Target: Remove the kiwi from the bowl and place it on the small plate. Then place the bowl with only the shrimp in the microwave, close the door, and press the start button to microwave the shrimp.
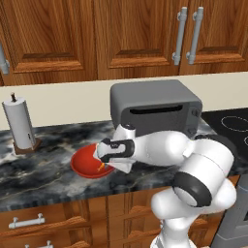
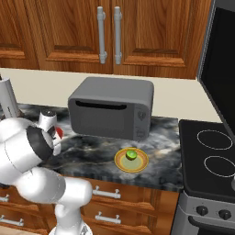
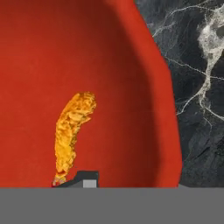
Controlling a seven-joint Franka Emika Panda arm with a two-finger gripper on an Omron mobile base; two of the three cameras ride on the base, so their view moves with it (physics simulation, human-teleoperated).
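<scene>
Pincer (image 1: 107, 163) was lowered over the red bowl's (image 1: 85, 164) right rim on the marble counter (image 1: 43, 169); whether it was clenched could not be told. Inside, one curved orange shrimp (image 3: 72, 131) was seen. The green kiwi (image 2: 131, 154) was seen on the small plate (image 2: 131, 161).

My left base view looks forward and down from behind my arm's left side, mid-range, at the dark marbled stone counter (image 1: 43, 169) and the glossy red shallow bowl (image 1: 85, 163). My right base view faces the same counter from my right, equally far. Both share the rounded dark grey microwave and the wooden wall cabinets (image 1: 121, 34) (image 2: 151, 36). My hand view looks down, very near, into the bowl's red rim (image 3: 168, 131).
</scene>
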